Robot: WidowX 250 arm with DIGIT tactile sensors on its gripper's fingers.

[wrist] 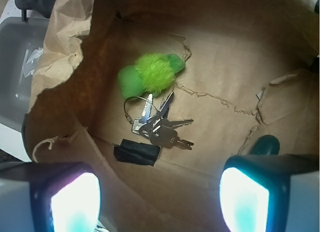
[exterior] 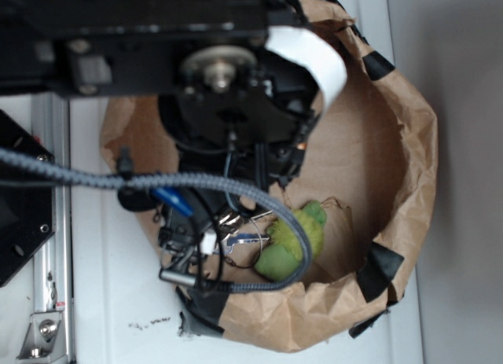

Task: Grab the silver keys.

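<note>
Two views. Exterior: crumpled brown paper bag (exterior: 393, 144) on white table (exterior: 110, 301); silver keys (exterior: 236, 226) beside fuzzy green plush (exterior: 295, 238). Wrist: gripper (wrist: 160, 192) spread wide, empty, above shiny keys (wrist: 160, 124) touching plush (wrist: 150, 74) on the bag floor.

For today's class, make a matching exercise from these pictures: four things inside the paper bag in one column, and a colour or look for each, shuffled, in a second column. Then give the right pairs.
Things
1. silver keys
2. plush toy
3. strip of tape
4. paper bag

Looks
A. brown and torn
B. fuzzy yellow-green
C. black, flat on the bag's floor
D. shiny metal on a thin wire ring

Pairs: 1-D, 2-B, 3-C, 4-A
</note>
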